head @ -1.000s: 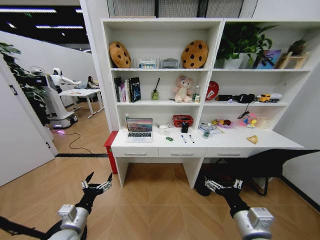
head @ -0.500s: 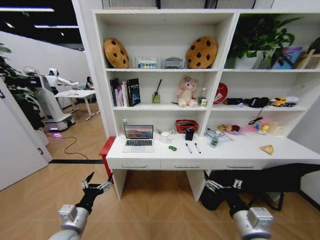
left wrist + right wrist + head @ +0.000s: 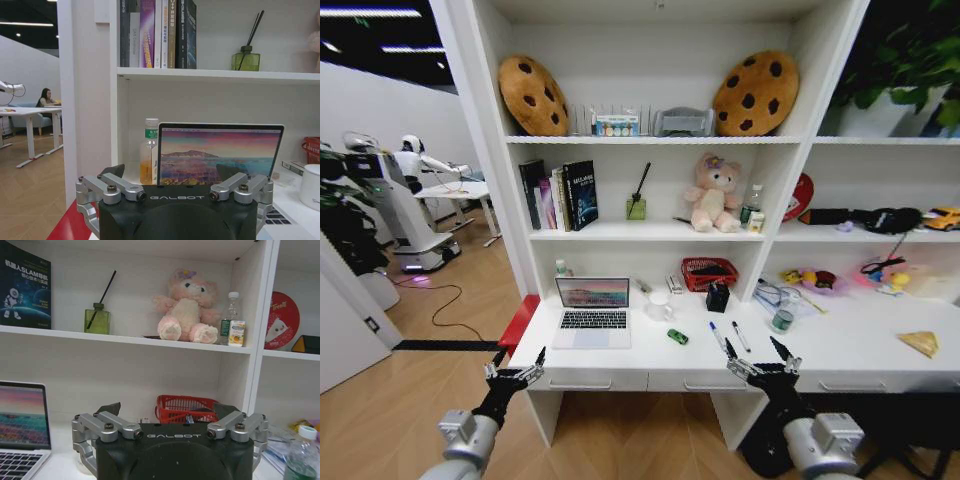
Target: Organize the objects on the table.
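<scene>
White desk carries the silver laptop at ten o'clock, green toy car and two pens mid-top. Both the left end effector and right end effector hang released at its front edge, holding nothing. A low reach could clip the edge or scatter the pens.

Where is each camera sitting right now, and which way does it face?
Head view: on the robot's head, looking forward and down at the white desk and shelving; the left gripper and right gripper are raised before the desk front, both open.
Left wrist view: on the left wrist, facing the open silver laptop; its own left gripper is in the foreground.
Right wrist view: on the right wrist, facing the red basket and pink plush bear; its own right gripper is in the foreground.
Shared: both wrist views show the laptop and the green reed diffuser.
</scene>
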{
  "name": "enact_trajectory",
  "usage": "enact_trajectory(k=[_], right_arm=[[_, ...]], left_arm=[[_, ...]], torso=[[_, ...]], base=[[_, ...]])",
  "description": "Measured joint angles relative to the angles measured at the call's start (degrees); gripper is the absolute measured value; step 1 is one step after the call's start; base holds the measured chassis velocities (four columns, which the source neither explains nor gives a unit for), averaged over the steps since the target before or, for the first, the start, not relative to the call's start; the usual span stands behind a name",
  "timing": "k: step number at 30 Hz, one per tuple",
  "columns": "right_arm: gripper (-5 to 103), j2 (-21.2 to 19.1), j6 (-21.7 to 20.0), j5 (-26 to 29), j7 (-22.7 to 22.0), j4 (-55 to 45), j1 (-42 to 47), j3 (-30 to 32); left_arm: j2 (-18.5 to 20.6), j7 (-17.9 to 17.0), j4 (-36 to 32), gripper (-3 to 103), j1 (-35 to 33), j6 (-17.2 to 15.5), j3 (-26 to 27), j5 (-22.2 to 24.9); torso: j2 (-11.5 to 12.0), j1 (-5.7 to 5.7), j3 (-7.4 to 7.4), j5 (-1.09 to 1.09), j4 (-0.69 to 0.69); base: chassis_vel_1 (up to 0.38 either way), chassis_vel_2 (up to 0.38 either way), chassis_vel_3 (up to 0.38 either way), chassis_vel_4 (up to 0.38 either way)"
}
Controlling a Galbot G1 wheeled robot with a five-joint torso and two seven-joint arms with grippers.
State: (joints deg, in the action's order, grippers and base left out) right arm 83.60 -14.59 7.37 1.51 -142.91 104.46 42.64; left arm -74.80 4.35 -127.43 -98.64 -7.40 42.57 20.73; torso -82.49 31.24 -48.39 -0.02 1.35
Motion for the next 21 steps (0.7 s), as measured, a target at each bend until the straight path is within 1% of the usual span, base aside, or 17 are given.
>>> enact_trajectory(k=[1,2,6,7,9,10,11,12,13,14,15,16,17,19,20,21], right_arm=[[100,-0.04,1.29,-0.67,0.47,0.57,0.00,0.02],[100,-0.06,1.85,-1.06,0.77,0.87,0.00,0.07],[100,-0.01,2.40,-1.36,1.17,1.27,0.07,-0.01],[100,0.06,2.45,-1.35,1.17,1.39,0.15,-0.06],[100,0.11,2.51,-1.35,1.19,1.54,0.16,-0.11],[100,0.19,2.51,-1.35,1.20,1.71,0.13,-0.15],[100,0.19,2.51,-1.35,1.20,1.71,0.13,-0.15],[100,0.31,2.52,-1.35,1.20,1.89,0.04,-0.23],[100,0.41,2.52,-1.35,1.19,2.01,-0.03,-0.26],[100,0.45,2.52,-1.35,1.17,2.12,-0.07,-0.26],[100,0.53,2.48,-1.34,1.03,2.41,-0.16,-0.15],[100,0.48,2.45,-1.29,0.96,2.64,-0.17,0.00],[100,0.48,2.45,-1.29,0.96,2.64,-0.17,0.00],[100,0.30,2.44,-1.26,0.92,3.06,-0.27,0.11],[100,0.30,2.44,-1.26,0.92,3.06,-0.27,0.11],[100,0.19,2.40,-1.25,0.91,3.33,-0.50,0.11]], left_arm=[[-0.04,-0.01,0.01,100,0.01,0.00,-0.11,-0.01],[-0.06,-0.03,0.01,100,0.03,0.00,-0.18,-0.03],[-0.29,-0.44,0.01,100,0.18,0.04,-0.43,-0.07],[-0.39,-0.51,0.01,100,0.22,0.07,-0.54,-0.22],[-0.52,-0.56,0.13,100,0.25,0.18,-0.58,-0.70],[-0.59,-0.56,0.38,103,0.31,0.44,-0.70,-1.16],[-0.59,-0.56,0.38,103,0.31,0.44,-0.70,-1.16],[-0.64,-0.59,0.48,100,0.39,0.53,-0.84,-1.43],[-0.64,-0.62,0.47,96,0.48,0.48,-1.04,-1.45],[-0.59,-0.62,0.42,96,0.55,0.40,-1.17,-1.45],[-0.05,-0.61,-0.18,80,1.06,-0.02,-1.58,-2.04],[0.34,-0.69,-1.03,75,1.38,-0.72,-1.95,-2.05],[0.34,-0.69,-1.03,75,1.38,-0.72,-1.95,-2.05],[0.69,-1.05,-1.70,64,1.88,-1.41,-2.37,-2.03],[0.69,-1.05,-1.70,64,1.88,-1.41,-2.37,-2.03],[0.85,-1.14,-1.95,58,2.18,-1.56,-2.56,-2.01]], torso=[[-0.01,-0.01,0.00,-0.01,-0.01],[0.00,-0.01,0.00,0.05,-0.01],[0.03,0.07,-0.02,0.02,-0.03],[0.02,0.04,-0.01,-0.01,0.04],[0.02,0.05,-0.01,0.02,0.02],[0.02,0.06,-0.02,0.03,-0.01],[0.02,0.06,-0.02,0.03,-0.01],[0.02,0.04,-0.01,0.01,-0.04],[0.00,-0.04,0.01,0.02,-0.04],[-0.02,-0.07,0.02,0.03,-0.03],[-0.04,-0.10,0.03,0.01,-0.01],[-0.05,-0.10,0.03,0.03,0.00],[-0.05,-0.10,0.03,0.03,0.00],[-0.04,-0.08,0.02,0.02,0.00],[-0.04,-0.08,0.02,0.02,0.00],[-0.03,-0.05,0.01,0.02,0.00]], base=[[-0.379,0.342,0.363,-0.345],[-0.379,0.342,0.306,-0.298],[-0.283,0.300,0.235,-0.225],[-0.247,0.158,0.078,-0.137],[-0.198,0.158,0.055,-0.131],[-0.017,0.079,0.032,0.013],[-0.017,0.079,0.032,0.013],[0.000,0.000,0.000,0.000],[0.025,0.019,-0.014,0.077],[0.053,-0.028,-0.014,0.069],[0.052,-0.090,-0.088,0.084],[0.000,0.000,0.000,0.000],[0.000,0.000,0.000,0.000],[0.000,0.000,0.000,0.000],[0.000,0.000,0.000,0.000],[0.000,0.000,0.000,0.000]])
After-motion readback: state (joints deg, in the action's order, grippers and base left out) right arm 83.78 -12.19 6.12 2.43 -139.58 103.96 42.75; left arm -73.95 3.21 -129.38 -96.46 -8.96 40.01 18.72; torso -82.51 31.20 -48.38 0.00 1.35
